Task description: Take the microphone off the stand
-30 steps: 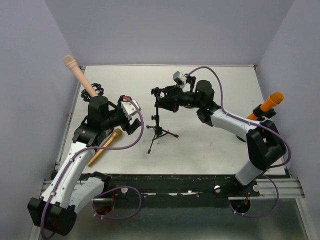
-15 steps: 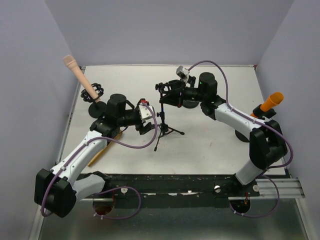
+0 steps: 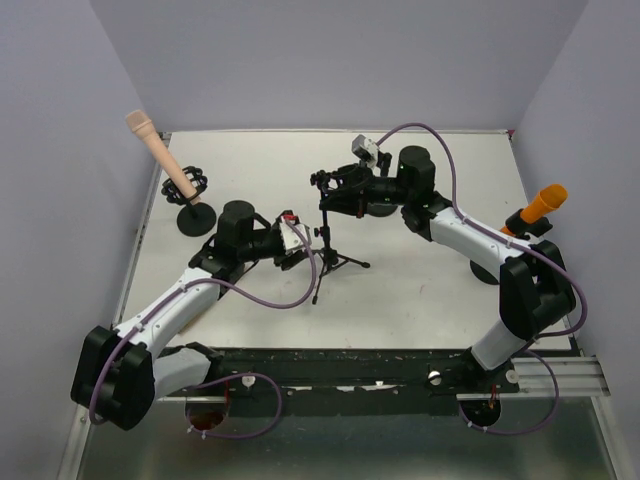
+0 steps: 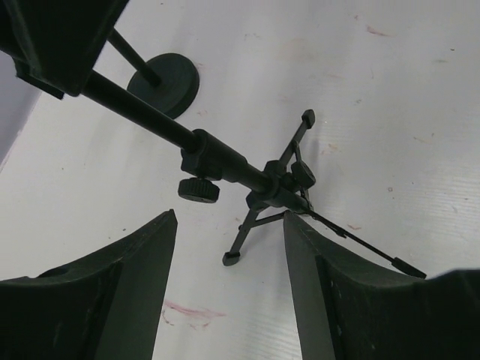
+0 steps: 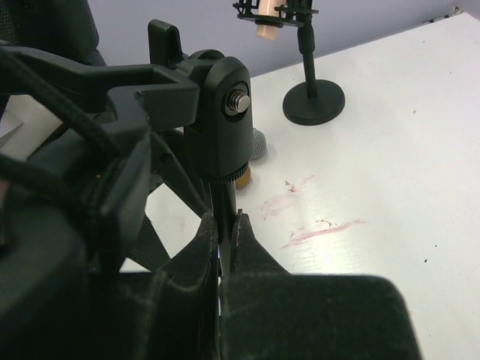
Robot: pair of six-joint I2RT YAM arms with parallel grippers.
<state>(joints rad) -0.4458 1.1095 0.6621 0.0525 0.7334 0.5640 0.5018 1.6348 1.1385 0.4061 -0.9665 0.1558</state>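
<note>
A black tripod stand point(image 3: 326, 255) is in the middle of the table, its clip mount point(image 3: 335, 186) at the top with no microphone in it. My right gripper point(image 5: 223, 225) is shut on the stand's thin pole point(image 5: 225, 202) just under the swivel joint. My left gripper point(image 4: 229, 247) is open low by the tripod legs point(image 4: 259, 214), and the pole point(image 4: 217, 161) crosses just beyond its fingertips without touching them. A gold microphone point(image 5: 257, 144) with a grey mesh head lies on the table behind the joint. In the top view my left arm mostly hides it.
A beige microphone point(image 3: 155, 150) sits in a round-base stand point(image 3: 195, 218) at the back left. At the right edge an orange microphone point(image 3: 541, 205) sits in another stand. Grey walls close the table on three sides.
My left arm swung right from the gold microphone to the tripod, and its jaws narrowed. The right gripper kept its hold while the stand shifted slightly right.
</note>
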